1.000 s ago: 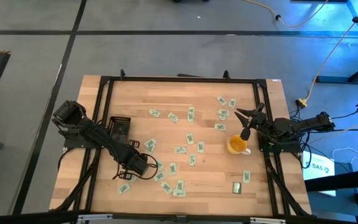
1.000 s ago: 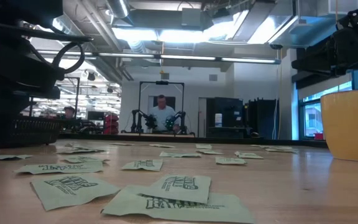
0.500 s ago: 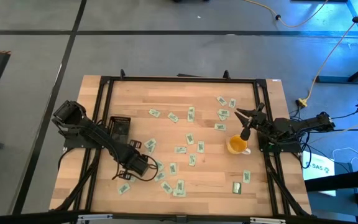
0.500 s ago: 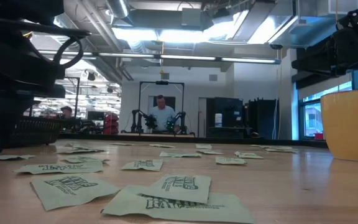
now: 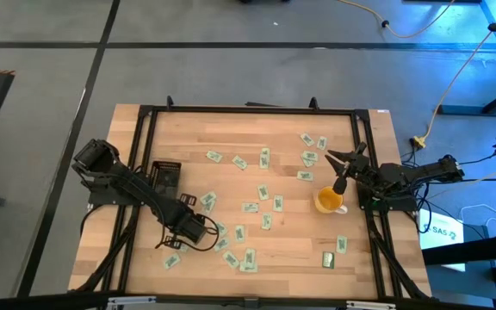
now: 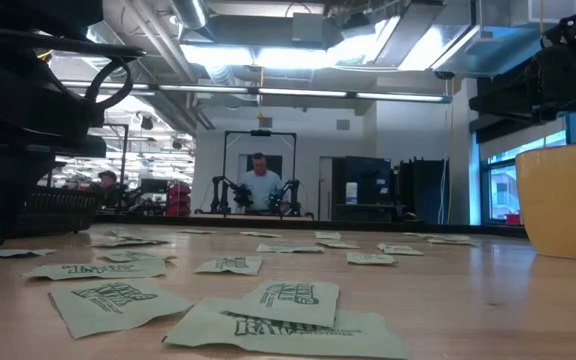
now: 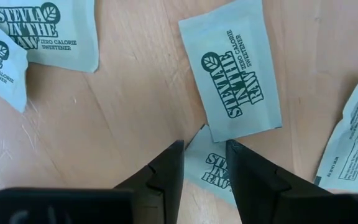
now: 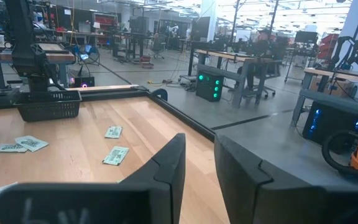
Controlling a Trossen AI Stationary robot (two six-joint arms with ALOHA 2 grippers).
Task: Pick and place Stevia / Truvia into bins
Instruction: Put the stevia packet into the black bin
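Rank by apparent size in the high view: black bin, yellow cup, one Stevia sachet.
1. Black bin, largest footprint.
2. Yellow cup, somewhat smaller, though the gap to the bin is not wide.
3. Stevia sachet, clearly smallest.
All three sit on the same tabletop under an overhead camera, so nearness barely skews this.

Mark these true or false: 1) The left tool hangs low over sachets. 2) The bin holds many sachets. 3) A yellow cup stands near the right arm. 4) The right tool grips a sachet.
1) True: the left tool is open, straddling a sachet on the table.
2) False: the bin looks empty.
3) True: the cup stands beside the right tool.
4) False: it holds nothing and hangs in the air.
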